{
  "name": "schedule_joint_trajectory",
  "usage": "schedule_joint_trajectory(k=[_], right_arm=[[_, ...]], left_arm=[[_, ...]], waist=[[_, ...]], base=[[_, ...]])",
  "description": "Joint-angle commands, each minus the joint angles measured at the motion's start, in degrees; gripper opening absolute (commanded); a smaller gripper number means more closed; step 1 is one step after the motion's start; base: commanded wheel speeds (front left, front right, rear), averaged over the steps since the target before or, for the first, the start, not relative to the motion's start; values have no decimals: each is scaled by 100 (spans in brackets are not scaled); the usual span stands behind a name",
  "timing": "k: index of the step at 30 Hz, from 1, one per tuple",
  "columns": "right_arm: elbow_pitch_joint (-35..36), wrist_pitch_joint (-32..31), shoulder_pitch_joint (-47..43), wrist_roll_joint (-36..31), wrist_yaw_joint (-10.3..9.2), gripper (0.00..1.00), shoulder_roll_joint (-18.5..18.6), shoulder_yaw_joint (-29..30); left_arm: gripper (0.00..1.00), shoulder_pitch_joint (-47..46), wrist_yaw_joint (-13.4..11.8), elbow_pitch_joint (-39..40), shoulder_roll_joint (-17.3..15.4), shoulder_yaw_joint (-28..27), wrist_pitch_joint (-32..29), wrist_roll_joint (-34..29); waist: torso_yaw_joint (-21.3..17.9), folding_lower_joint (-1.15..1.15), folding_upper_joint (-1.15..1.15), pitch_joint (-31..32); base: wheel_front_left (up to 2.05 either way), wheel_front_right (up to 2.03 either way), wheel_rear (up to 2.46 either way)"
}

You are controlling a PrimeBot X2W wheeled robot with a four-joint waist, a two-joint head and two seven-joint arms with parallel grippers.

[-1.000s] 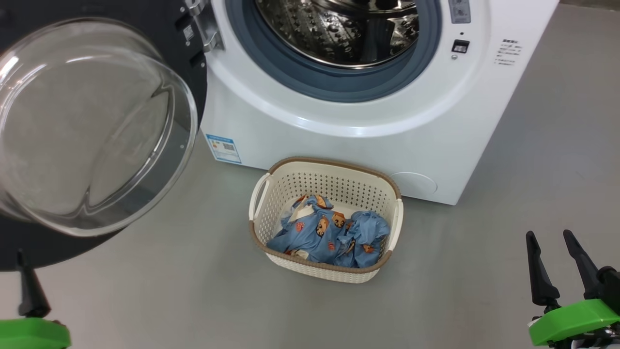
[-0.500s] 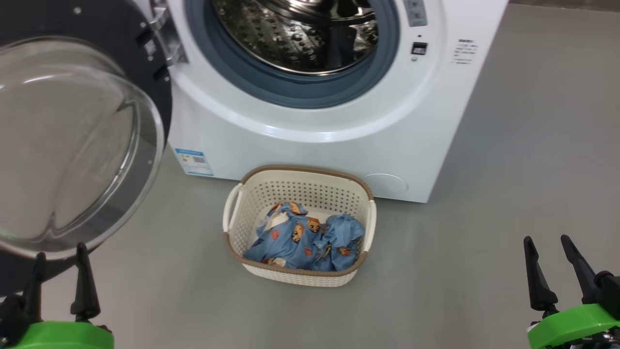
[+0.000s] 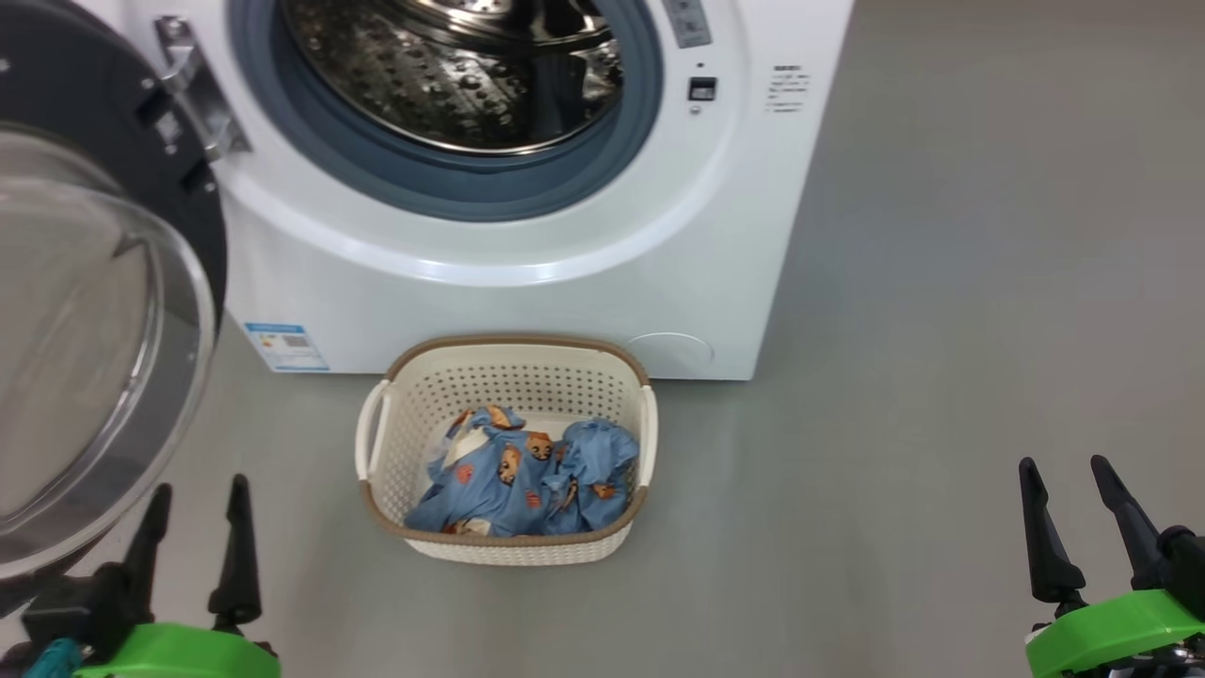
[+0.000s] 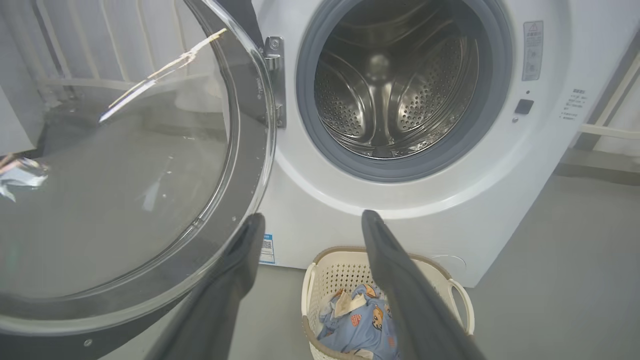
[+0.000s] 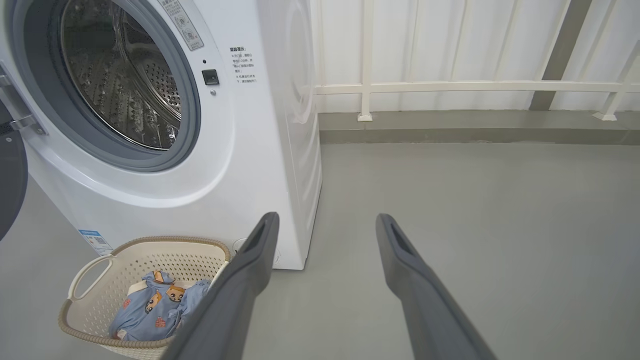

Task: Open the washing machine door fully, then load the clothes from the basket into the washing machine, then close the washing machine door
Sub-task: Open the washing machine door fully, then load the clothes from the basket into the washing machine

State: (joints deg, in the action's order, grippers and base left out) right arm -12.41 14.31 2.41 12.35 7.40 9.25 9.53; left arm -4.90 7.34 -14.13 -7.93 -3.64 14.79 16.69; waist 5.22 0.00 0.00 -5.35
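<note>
In the head view the left gripper [image 3: 200, 485] stands at the lower left and the right gripper [image 3: 1063, 462] at the lower right; each has its two dark fingers spread, with nothing between them; both hang over the grey floor [image 3: 941, 377], well apart from each other; the left one is near the lower edge of the washing machine door [image 3: 94, 377]. Beyond them the basket [image 3: 513, 341] sits on the floor just in front of the washing machine [image 3: 527, 311], nearer the left gripper; the clothes [image 3: 522, 476] lie crumpled in its bottom, light blue with orange figures. Behind it the machine's mouth stands open; the grey rubber ring [image 3: 452, 193] frames the perforated steel drum [image 3: 452, 75]; a small blue label sticker [image 3: 285, 347] sits low on the front. The door is swung wide to the robot's left on its hinge [image 3: 193, 89], glass bowl bulging outward. Farthest, in the right wrist view, a white railing [image 5: 450, 87] runs behind the machine.
</note>
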Motion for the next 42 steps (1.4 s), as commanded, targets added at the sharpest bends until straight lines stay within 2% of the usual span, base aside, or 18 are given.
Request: schedule_joint_trajectory(k=[1, 9, 20, 42], right_arm=[[142, 69, 79, 63, 9, 100, 95, -137], [151, 69, 64, 72, 9, 100, 78, -119], [176, 69, -19, 64, 9, 100, 25, -90], [201, 69, -7, 44, 9, 100, -20, -20]], left_arm=[[100, -80, 14, 176, -182, -81, 21, 82], [100, -117, 14, 149, -210, 250, 21, 262], [100, -90, 14, 139, -196, 417, 21, 404], [100, -39, 14, 202, -225, 459, 21, 531]], waist=[[-169, 0, 0, 13], [-423, 0, 0, -5], [-651, 0, 0, 28], [-632, 0, 0, -25]], base=[[0, 0, 0], [0, 0, 0], [0, 0, 0], [0, 0, 0]])
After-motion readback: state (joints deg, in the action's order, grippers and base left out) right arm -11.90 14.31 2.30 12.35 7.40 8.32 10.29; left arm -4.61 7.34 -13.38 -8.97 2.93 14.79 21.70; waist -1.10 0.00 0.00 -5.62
